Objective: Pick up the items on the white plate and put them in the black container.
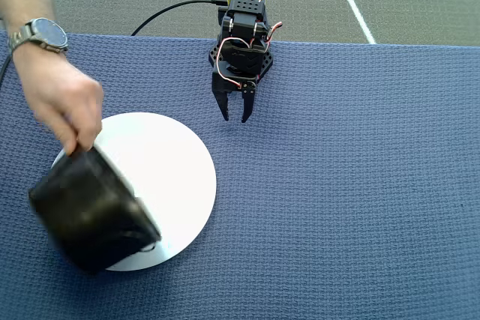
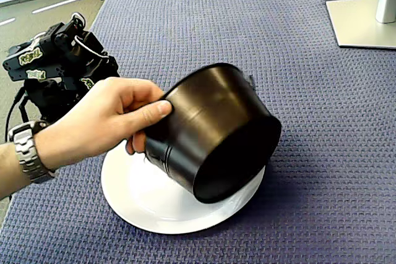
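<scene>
- We see a person's hand (image 1: 64,106) gripping the black container (image 1: 90,211) by its rim and holding it tipped over the white plate (image 1: 176,166), its bottom facing the overhead camera.
- In the fixed view the hand (image 2: 102,122) has the thumb pressed on the container's (image 2: 213,131) wall, above the plate (image 2: 154,205).
- The plate lies near the left edge of the blue cloth (image 1: 360,185) in the overhead view.
- We cannot make out any green cubes.
- The gripper (image 1: 235,115) sits folded at the cloth's far edge, fingers slightly parted, holding nothing.
- A wristwatch (image 1: 37,33) is on the wrist.
</scene>
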`<state>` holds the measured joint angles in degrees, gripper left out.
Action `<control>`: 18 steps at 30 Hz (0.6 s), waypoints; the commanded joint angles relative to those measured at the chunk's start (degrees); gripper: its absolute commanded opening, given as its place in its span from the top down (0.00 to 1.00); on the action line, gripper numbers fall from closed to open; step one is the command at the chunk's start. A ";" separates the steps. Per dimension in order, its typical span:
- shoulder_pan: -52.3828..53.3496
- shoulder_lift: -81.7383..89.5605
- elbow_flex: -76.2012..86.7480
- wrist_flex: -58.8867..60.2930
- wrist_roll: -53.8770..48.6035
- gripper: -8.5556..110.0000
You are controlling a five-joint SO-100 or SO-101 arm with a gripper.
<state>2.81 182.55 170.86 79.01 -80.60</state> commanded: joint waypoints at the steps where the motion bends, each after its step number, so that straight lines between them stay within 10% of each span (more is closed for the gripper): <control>1: -0.18 -0.44 0.79 7.56 -0.53 0.89; 18: -0.53 -0.44 0.79 7.91 -0.35 0.89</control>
<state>2.81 182.55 170.86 79.01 -80.60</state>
